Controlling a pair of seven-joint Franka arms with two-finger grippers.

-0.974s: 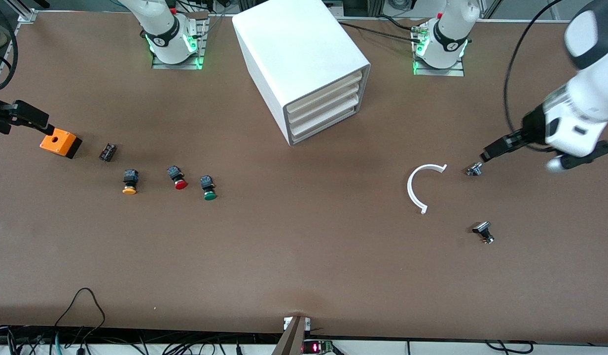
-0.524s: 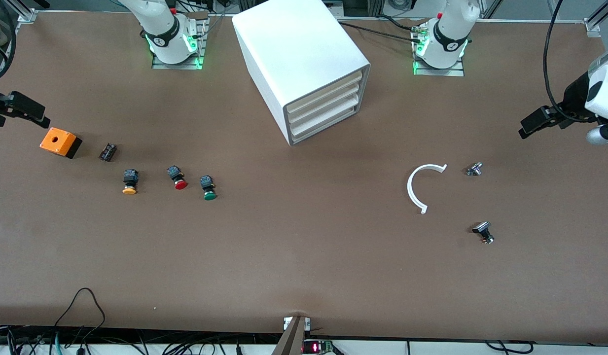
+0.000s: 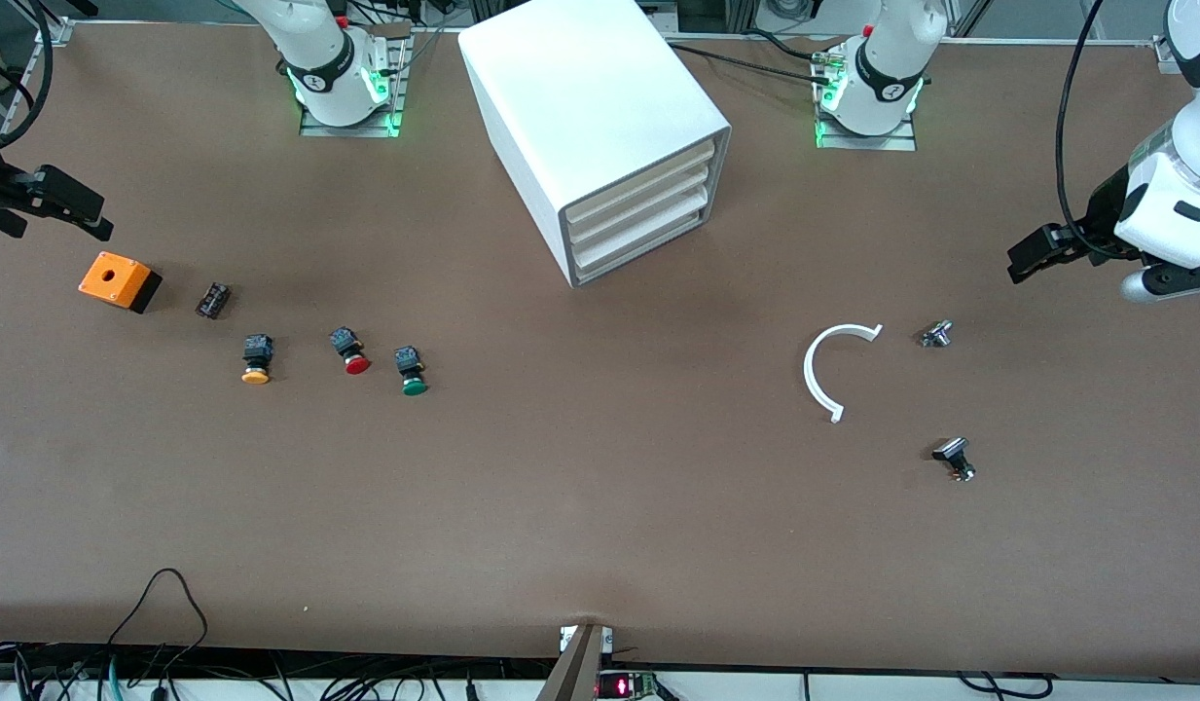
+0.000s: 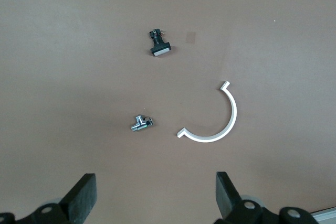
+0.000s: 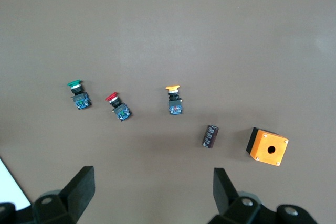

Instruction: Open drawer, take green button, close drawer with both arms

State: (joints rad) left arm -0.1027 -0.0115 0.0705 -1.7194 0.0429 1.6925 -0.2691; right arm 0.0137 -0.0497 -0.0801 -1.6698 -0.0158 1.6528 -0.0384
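The white cabinet (image 3: 600,117) stands at the table's middle, near the arms' bases. Its four drawers are shut, the lowest drawer (image 3: 638,255) included. The green button (image 3: 414,382) lies on the table toward the right arm's end, beside the red one; it also shows in the right wrist view (image 5: 77,94). My right gripper (image 3: 64,219) is open and empty, up over the table edge near an orange box; its own view shows it (image 5: 155,195). My left gripper (image 3: 1028,261) is open and empty, up over the left arm's end of the table; its own view shows it (image 4: 156,198).
A red button (image 3: 354,362), a yellow button (image 3: 256,373), a small black part (image 3: 212,299) and an orange box (image 3: 119,280) lie in a row. A white arc (image 3: 821,370), a metal piece (image 3: 936,334) and a black piece (image 3: 954,456) lie toward the left arm's end.
My left gripper has drawn back from the metal piece toward the left arm's end of the table. My right gripper has moved off the orange box toward the bases.
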